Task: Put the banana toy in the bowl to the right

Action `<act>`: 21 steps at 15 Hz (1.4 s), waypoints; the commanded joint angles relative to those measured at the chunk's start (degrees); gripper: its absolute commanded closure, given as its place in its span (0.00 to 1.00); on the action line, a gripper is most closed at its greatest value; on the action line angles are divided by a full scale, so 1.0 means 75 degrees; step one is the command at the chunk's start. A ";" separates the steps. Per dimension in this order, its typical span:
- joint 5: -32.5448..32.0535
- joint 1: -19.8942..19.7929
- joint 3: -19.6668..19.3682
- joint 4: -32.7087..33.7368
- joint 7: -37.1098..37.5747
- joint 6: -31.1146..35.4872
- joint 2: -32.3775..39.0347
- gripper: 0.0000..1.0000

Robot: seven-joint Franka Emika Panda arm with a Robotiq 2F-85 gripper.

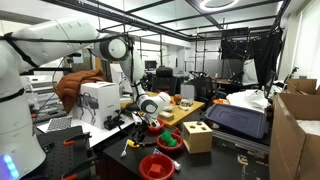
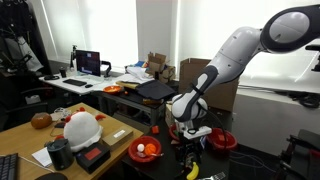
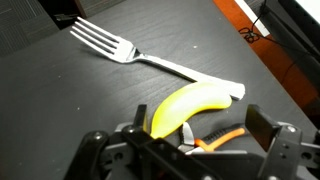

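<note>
The banana toy [image 3: 188,108] lies on the dark surface [image 3: 60,100], its near end reaching in between the spread fingers of the tool [image 3: 195,132]. The tool hangs low over it, wide open and gripping nothing. A metal fork [image 3: 125,50] rests beyond the toy, its handle end right beside the toy's far tip.

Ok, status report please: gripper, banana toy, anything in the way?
Gripper open, astride the banana toy. Banana toy flat on the dark table, not yet grasped. Metal fork right beside it, handle at its tip.
</note>
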 commanded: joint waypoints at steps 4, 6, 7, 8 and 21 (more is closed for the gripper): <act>0.0141 -0.0113 0.0056 -0.0374 -0.0055 -0.0423 -0.0118 0.00; 0.0144 -0.0115 0.0062 -0.0344 -0.0064 -0.0509 -0.0070 0.00; 0.0155 -0.0131 0.0082 -0.0299 -0.0098 -0.0535 -0.0034 0.00; 0.0173 -0.0149 0.0109 -0.0281 -0.0145 -0.0521 -0.0019 0.00; 0.0783 -0.0360 0.0162 -0.0009 0.0083 0.0172 0.0343 0.00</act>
